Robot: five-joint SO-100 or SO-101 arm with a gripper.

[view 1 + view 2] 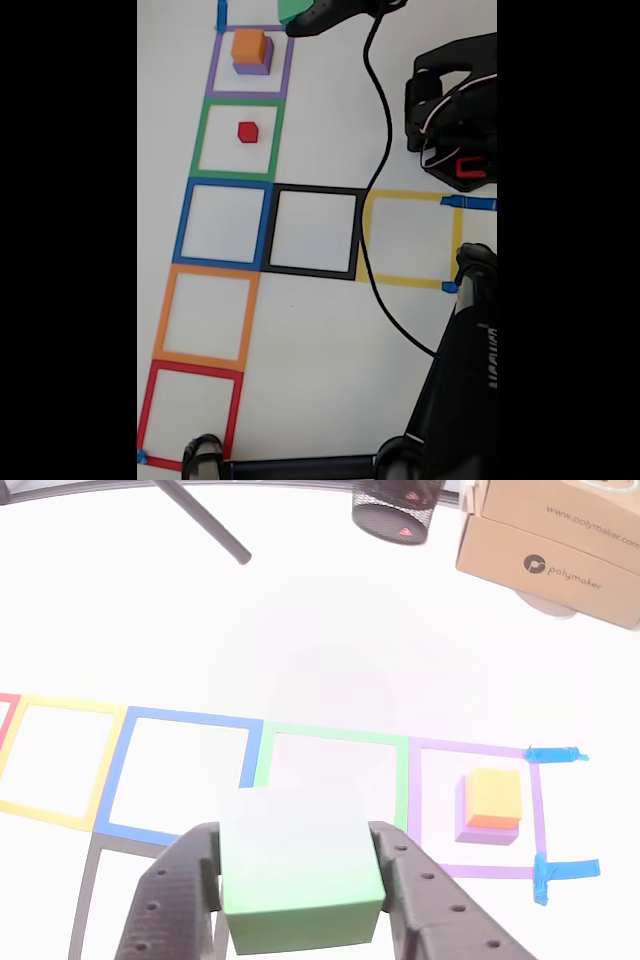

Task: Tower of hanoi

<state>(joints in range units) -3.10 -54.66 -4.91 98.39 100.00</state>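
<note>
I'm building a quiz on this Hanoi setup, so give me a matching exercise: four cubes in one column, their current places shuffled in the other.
1. green cube
2. orange cube
3. purple cube
4. red cube

A. alone in the green tape square
B. under another cube
C. between the end effector fingers
D. on top of another cube

Pairs: 1-C, 2-D, 3-B, 4-A

Matt green cube (300, 865); black plastic end effector (297, 885).
</note>
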